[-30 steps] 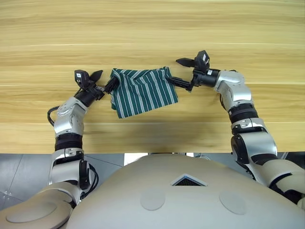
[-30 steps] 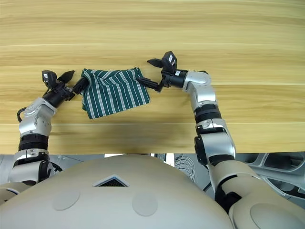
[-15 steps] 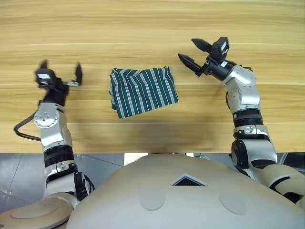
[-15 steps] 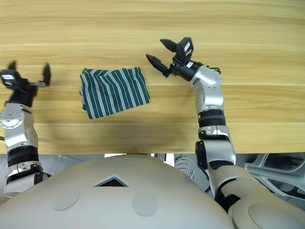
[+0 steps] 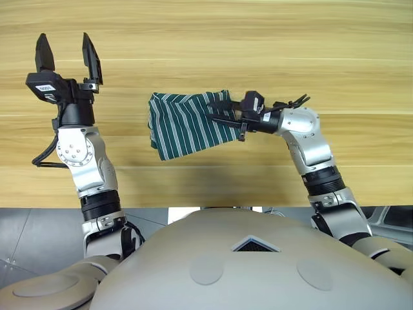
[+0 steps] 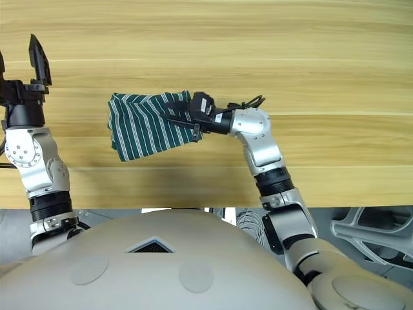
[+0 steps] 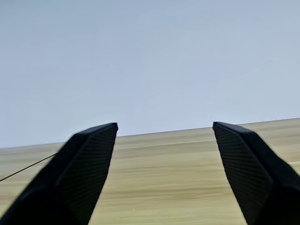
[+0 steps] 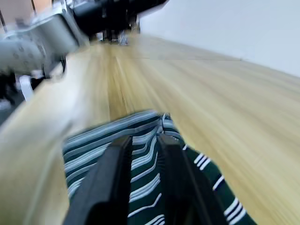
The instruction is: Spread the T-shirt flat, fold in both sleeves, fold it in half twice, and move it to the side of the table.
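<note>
Left eye view: folded T-shirt (image 5: pixel 190 123) lies centred on the bench (image 5: pixel 258 39), so I judge only the move aside remains.
Right end effector (image 5: pixel 211 111): low over the T-shirt's right edge, likely placed to drag or grip it; it is nearly closed.
Left end effector (image 5: pixel 64 48): wide open, raised well left of the T-shirt, clear of the work.

Free passage over bare table (image 5: pixel 271 39) at 12, 6 and 9 o'clock of folded T-shirt (image 5: pixel 181 128). Blocked at 3 o'clock by right gripper (image 5: pixel 217 111), fingers nearly together, over shirt's edge. Farther out at 10 o'clock, left gripper (image 5: pixel 64 46), raised, spread wide, well apart.
</note>
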Tool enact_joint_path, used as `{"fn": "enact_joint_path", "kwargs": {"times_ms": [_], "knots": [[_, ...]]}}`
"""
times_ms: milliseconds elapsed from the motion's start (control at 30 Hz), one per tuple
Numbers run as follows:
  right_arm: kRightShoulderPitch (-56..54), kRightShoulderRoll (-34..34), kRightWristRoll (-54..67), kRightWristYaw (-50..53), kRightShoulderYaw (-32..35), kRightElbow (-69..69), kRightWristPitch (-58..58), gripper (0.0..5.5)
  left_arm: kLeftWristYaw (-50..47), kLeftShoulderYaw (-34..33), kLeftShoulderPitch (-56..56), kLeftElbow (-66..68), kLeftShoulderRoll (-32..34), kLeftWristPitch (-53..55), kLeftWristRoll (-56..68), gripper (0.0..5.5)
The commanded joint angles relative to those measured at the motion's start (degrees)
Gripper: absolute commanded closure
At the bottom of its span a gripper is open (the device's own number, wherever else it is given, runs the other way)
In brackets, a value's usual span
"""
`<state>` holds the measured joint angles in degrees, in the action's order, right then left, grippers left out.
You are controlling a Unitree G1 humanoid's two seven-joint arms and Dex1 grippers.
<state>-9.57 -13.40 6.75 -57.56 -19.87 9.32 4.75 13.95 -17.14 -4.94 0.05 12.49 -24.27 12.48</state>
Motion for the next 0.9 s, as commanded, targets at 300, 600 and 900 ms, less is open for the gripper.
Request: {"fn": "enact_joint_path", "kwargs": {"times_ms": [300, 600, 900], "knots": [[-11.61, 8.84, -11.52, 9.85, -7.31, 18.17, 0.11, 5.48, -0.16, 2.30, -1.19, -0.15, -1.19, -0.74, -1.22, 1.87], [-18.82, 13.63, -11.51, 13.91, -3.99, 37.60, 1.03, 5.48, -0.19, 3.96, -3.03, -1.56, -1.97, -0.57, -1.39, 1.87], [-24.93, 12.76, -7.55, 11.71, 5.45, 55.76, 4.58, 5.48, 0.19, 5.44, -2.82, -0.60, -2.14, -0.71, -1.56, 1.87]]}}
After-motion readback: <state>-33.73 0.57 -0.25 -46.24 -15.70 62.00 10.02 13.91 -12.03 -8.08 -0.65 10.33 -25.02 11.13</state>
